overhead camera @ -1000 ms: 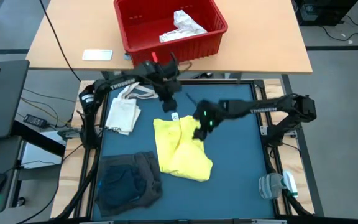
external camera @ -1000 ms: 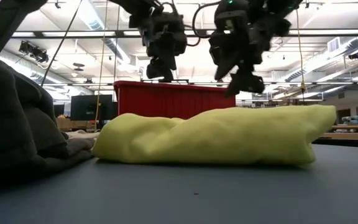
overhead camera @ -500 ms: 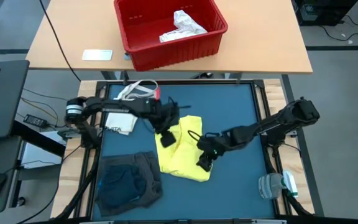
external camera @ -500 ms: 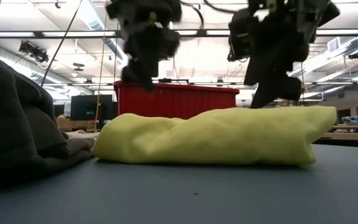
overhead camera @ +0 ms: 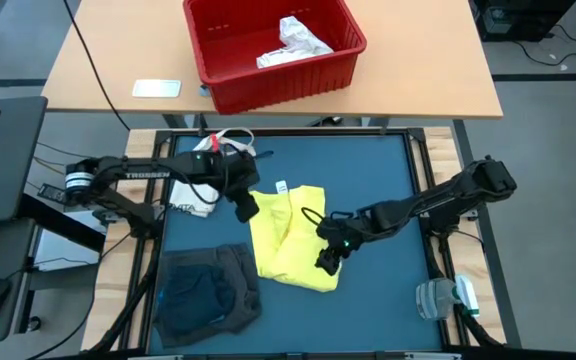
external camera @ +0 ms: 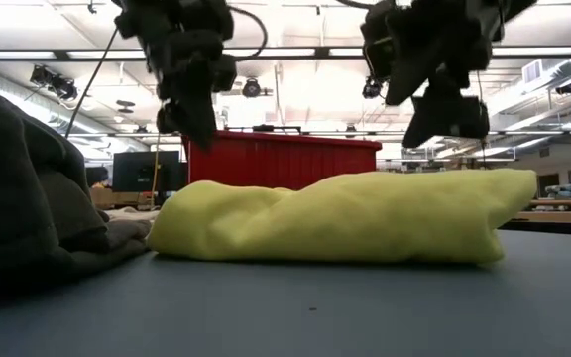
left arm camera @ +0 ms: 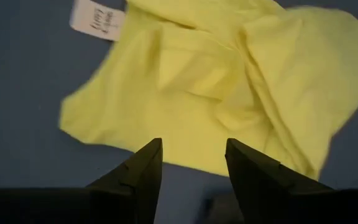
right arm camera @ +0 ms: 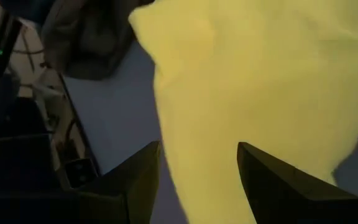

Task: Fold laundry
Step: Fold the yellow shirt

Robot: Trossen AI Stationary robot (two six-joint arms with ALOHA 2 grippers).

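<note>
Two grippers: both hover over your yellow garment, neither touching it.
Dark grey garment: crumpled at the table's near left corner, just beside the yellow one.
Clear plastic item: near right corner, well apart from the cloth.
Right gripper: above the yellow garment's near right part; you see its fingers spread, nothing between them.
Yellow garment: bunched mid-table, white tag at its far edge.
Left gripper: at the garment's far left edge, fingers parted and empty.
Cream tote bag: far left, under the left arm.
Red bin: on the wooden table beyond, white cloth inside.
</note>
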